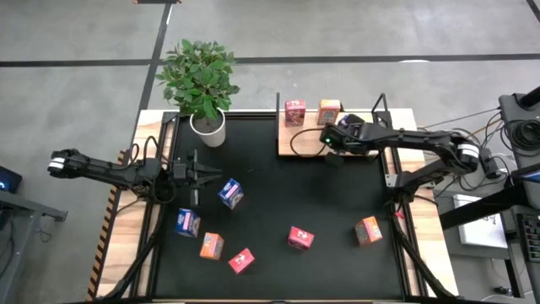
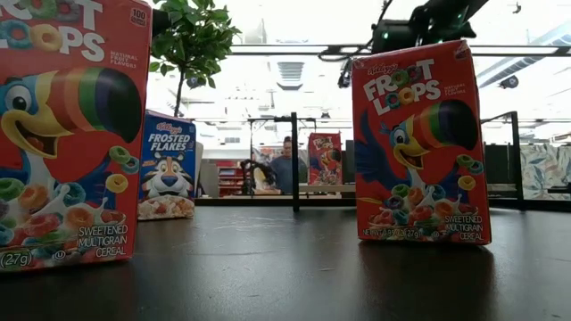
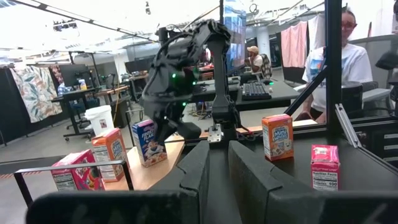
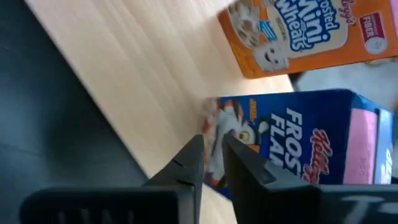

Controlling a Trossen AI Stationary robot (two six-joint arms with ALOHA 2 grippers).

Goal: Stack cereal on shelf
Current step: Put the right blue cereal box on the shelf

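1. Right gripper [image 1: 332, 138] sat over the light-wood shelf [image 1: 297, 143]. In its wrist view the jaws stood nearly together with a narrow gap, and nothing was seen between them.
2. A blue Frosted Flakes box [image 4: 298, 143] stood on the shelf just ahead of those jaws. An orange Frosted Mini-Wheats box [image 4: 305, 34] stood beyond it, and a red box [image 1: 294, 112] stood farther along the board.
3. Left gripper [image 1: 207, 176] hovered low over the black counter [image 1: 278, 203]. Its jaws were nearly closed and empty.
4. A blue box [image 1: 230, 193] lay just ahead of the left jaws. A second blue box [image 1: 187, 223] and an orange one [image 1: 211, 246] lay beside the arm.
5. Two red boxes [image 1: 241, 261] [image 1: 300, 238] and an orange box [image 1: 368, 230] lay well apart from both jaws.
6. A potted plant [image 1: 202, 89] stood at the counter's far corner.
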